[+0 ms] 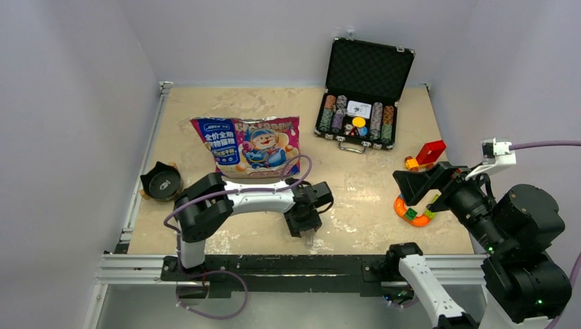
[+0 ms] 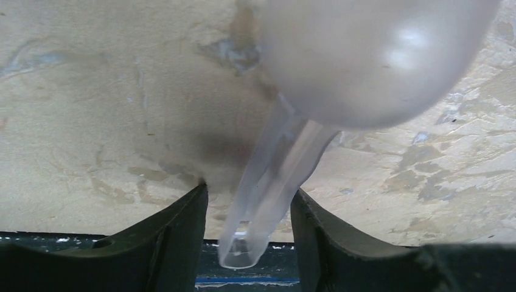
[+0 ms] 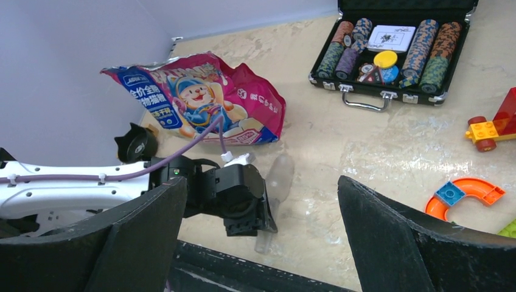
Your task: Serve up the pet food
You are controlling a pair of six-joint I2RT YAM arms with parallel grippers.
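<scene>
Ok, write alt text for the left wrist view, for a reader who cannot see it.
A translucent plastic scoop lies on the mottled beige table, its rounded bowl filling the upper right and its hollow handle running down between the two black fingers of the left pincer. The pincer is open, with a gap showing beside the handle.

Bag magenta, blue panel, cartoon cat; bowl black; scoop translucent; table mottled beige.
</scene>
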